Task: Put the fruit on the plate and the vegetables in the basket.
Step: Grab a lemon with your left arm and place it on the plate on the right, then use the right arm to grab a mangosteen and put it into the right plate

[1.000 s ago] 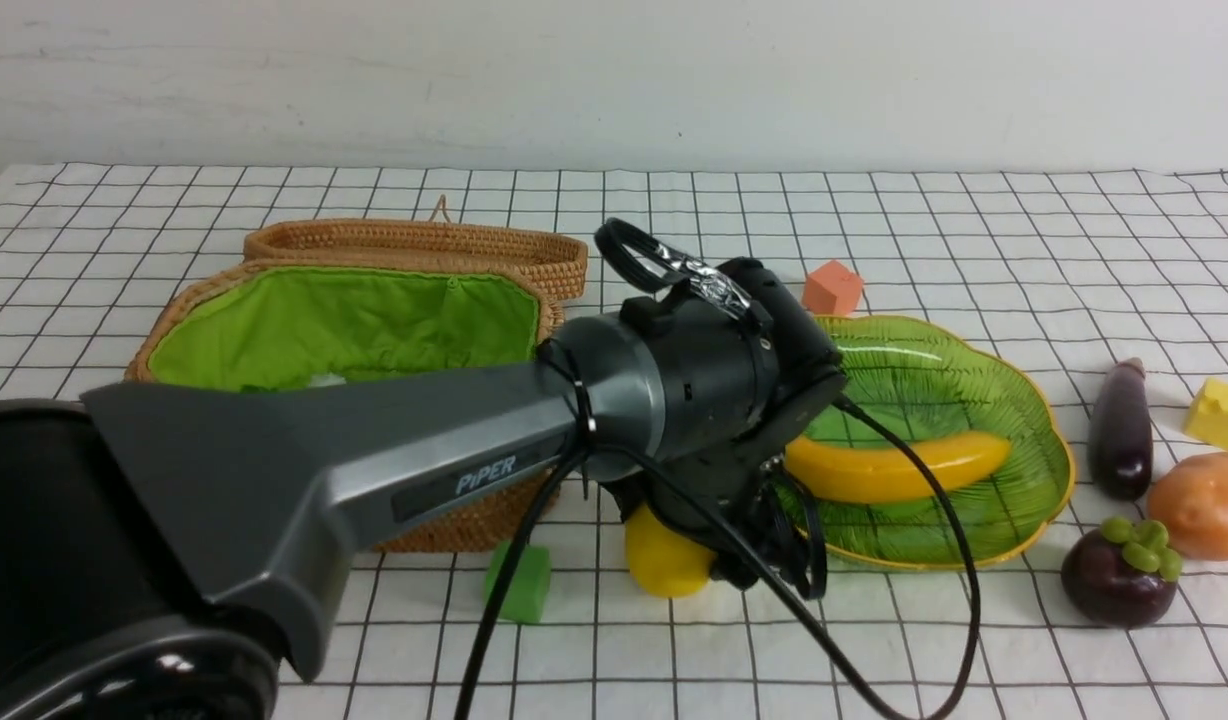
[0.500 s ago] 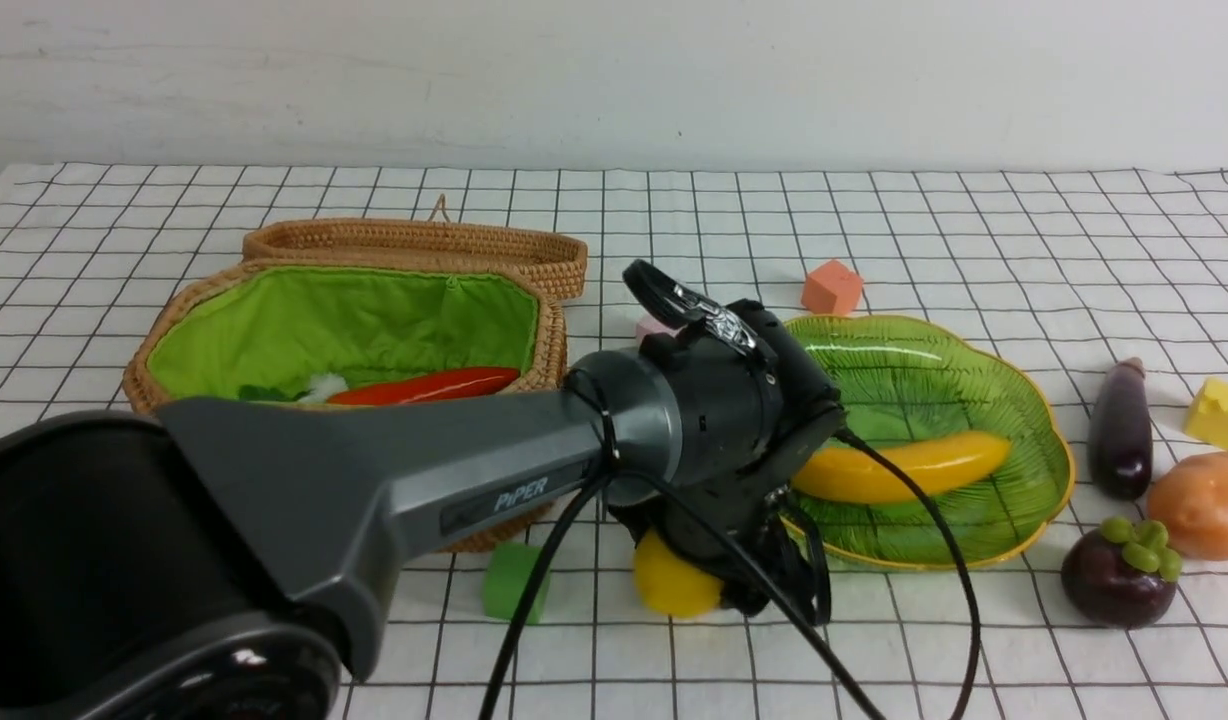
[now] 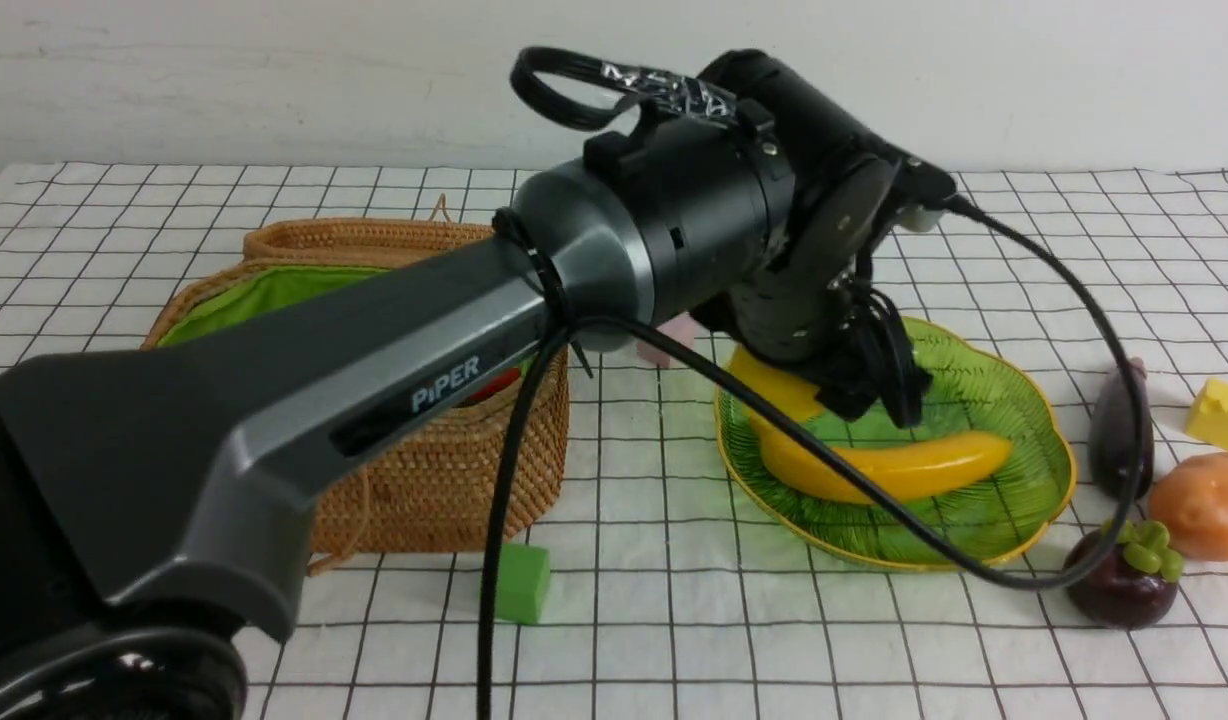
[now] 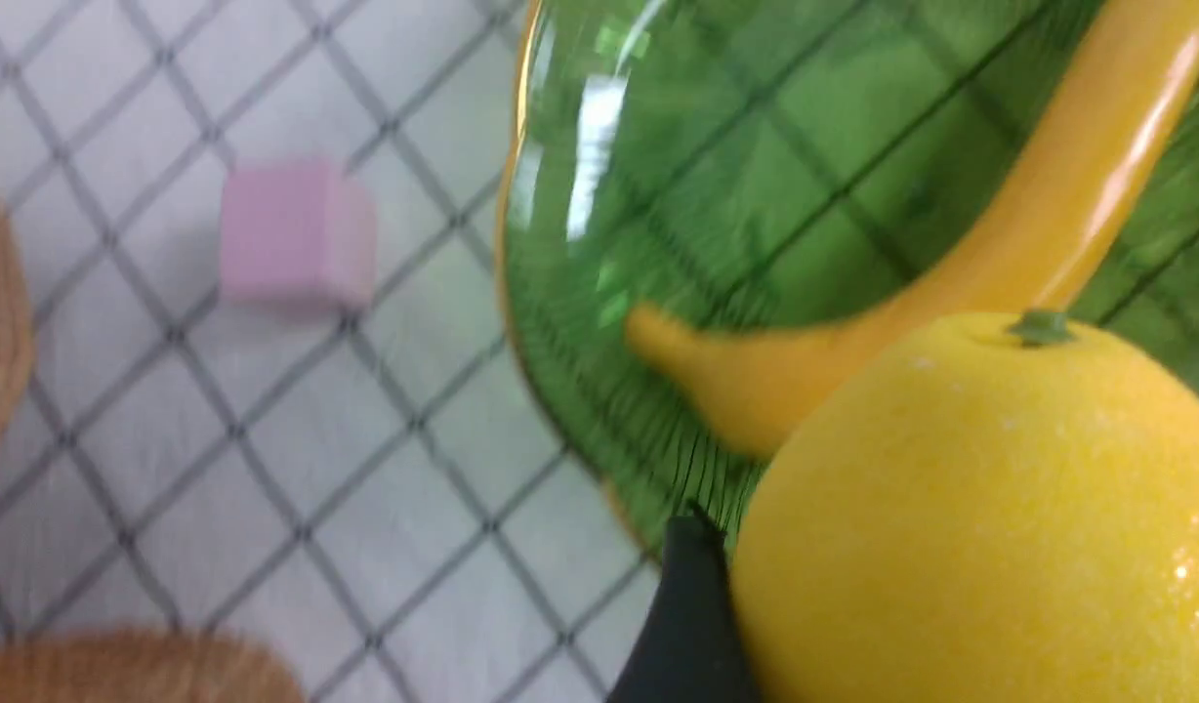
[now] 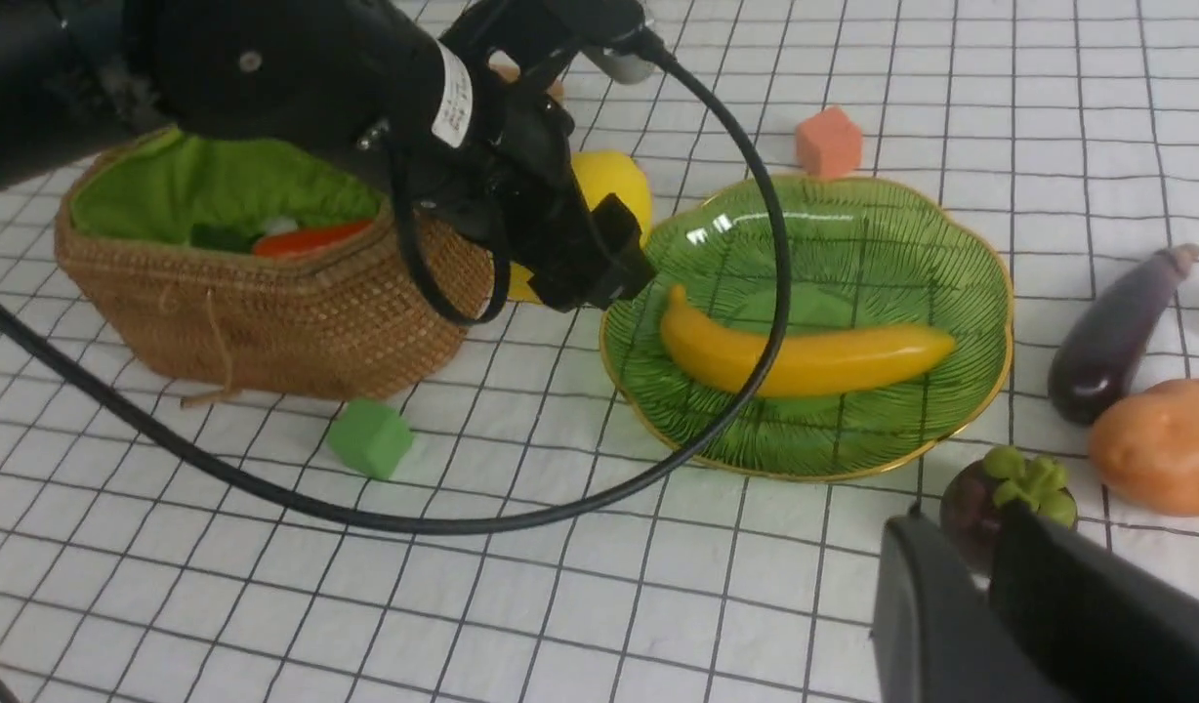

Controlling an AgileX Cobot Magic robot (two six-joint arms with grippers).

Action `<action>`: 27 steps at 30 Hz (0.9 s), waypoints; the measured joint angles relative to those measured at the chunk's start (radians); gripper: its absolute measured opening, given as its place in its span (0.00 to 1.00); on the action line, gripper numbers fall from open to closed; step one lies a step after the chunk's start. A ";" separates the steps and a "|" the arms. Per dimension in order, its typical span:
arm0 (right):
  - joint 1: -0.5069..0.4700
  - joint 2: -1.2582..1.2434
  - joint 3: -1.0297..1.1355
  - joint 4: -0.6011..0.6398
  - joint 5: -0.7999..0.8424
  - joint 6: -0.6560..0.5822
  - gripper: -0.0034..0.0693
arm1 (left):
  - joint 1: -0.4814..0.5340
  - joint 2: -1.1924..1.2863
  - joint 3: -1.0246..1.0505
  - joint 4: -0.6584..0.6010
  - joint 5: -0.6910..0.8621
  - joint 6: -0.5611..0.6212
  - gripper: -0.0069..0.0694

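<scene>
I've got the left gripper (image 5: 599,249) clamped on the lemon (image 4: 971,508) above the plate's (image 3: 1034,420) near-left rim; right gripper (image 5: 990,586) nearly pinched together, empty; next, lower beside the banana (image 3: 904,465) and release.

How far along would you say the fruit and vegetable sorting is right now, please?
Done: the banana lies on the plate, and the red chili pepper is in the basket. In hand: the left tool carries the lemon by the plate's edge. Left on the cloth: mangosteen, eggplant and potato.
</scene>
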 joint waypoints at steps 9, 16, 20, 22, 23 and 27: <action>0.000 0.000 0.000 0.031 0.027 0.001 0.23 | 0.000 0.170 0.000 0.067 -0.445 0.049 0.83; 0.000 0.000 0.000 0.032 0.066 0.001 0.23 | 0.000 0.201 0.004 0.108 -0.482 0.049 0.97; 0.000 0.000 0.000 0.032 0.063 0.001 0.22 | 0.000 0.179 0.004 0.104 -0.461 0.049 0.97; 0.000 0.001 0.000 0.033 0.063 0.005 0.22 | 0.000 0.142 0.004 0.067 -0.398 0.049 0.95; 0.000 0.004 0.000 0.033 0.063 0.007 0.22 | 0.000 0.119 0.004 0.037 -0.357 0.049 0.93; 0.000 0.056 0.000 0.030 0.082 0.027 0.22 | 0.001 -0.012 0.004 -0.095 -0.142 0.049 0.77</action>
